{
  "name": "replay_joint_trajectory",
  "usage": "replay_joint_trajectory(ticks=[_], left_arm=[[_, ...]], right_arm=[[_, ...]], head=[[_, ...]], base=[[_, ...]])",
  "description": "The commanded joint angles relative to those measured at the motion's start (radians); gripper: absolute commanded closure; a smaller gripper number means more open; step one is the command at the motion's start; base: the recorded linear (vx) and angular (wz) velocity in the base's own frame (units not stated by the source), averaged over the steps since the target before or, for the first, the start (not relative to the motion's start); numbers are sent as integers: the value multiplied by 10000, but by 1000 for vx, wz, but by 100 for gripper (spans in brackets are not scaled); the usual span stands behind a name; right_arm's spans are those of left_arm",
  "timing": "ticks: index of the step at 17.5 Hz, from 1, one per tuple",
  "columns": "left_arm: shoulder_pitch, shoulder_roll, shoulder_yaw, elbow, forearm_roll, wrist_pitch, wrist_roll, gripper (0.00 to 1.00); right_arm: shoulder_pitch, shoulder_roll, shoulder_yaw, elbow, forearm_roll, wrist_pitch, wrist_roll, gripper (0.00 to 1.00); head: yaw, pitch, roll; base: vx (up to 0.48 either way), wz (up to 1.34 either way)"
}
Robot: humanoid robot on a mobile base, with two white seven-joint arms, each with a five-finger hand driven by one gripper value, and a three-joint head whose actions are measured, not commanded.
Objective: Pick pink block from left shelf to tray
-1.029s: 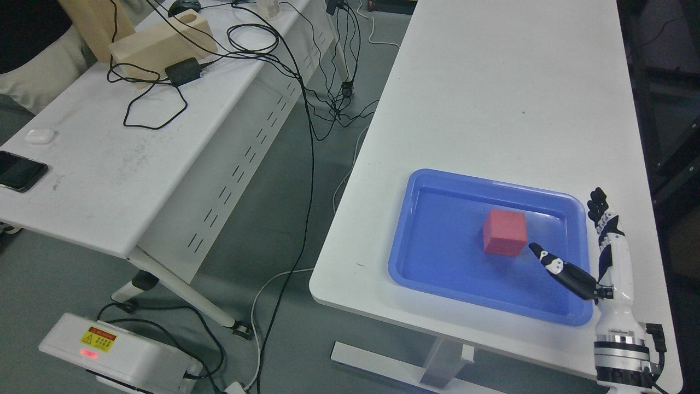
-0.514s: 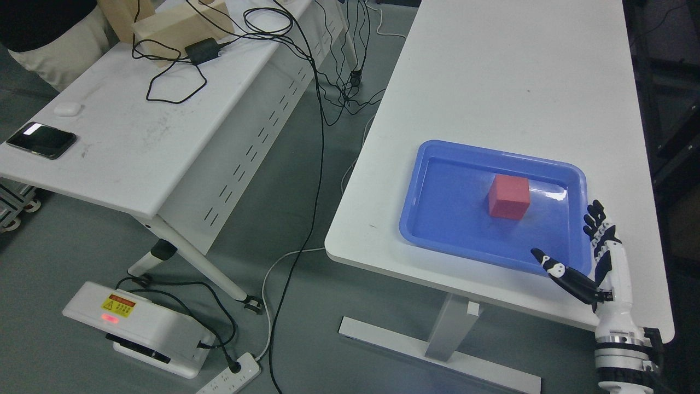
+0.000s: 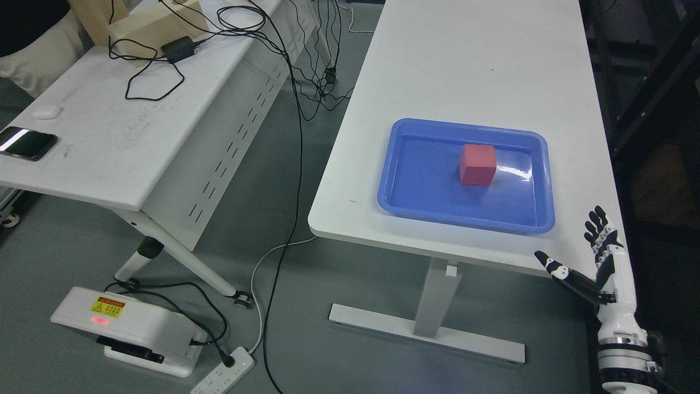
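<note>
A pink-red block (image 3: 477, 164) sits upright inside the blue tray (image 3: 407, 203), right of the tray's middle. The tray lies on the white table (image 3: 481, 65) near its front edge. My right hand (image 3: 571, 246) is at the lower right, off the table's front right corner, apart from tray and block. Its fingers (image 3: 599, 227) are spread and hold nothing; the thumb points left. My left arm is out of view.
A second white table (image 3: 120, 137) stands at the left with a phone (image 3: 24, 143), a small white case (image 3: 46, 111), wooden blocks and tangled cables (image 3: 180, 49). On the floor are a white box (image 3: 128, 331), a power strip (image 3: 224, 375) and cables.
The whole view has shifted as the camera moved back. My right hand, which reached over the tray beside the block, is now clear of the tray, having barely moved itself. The block stays in the tray.
</note>
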Motion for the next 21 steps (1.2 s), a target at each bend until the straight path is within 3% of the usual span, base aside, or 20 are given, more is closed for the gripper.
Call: replay_joint_trajectory(ticks=[1,21], left_arm=[[2,175,0,-175,77,8,1,0],[2,175,0,-175,77,8,1,0]], right_arm=[[-4,-175,-156,15,-150,22,8,0],[-4,-175,-156,30,-150,52,24,0]], head=[[0,0,0],[0,2,0]], base=[[-104,-206],[-133,22]])
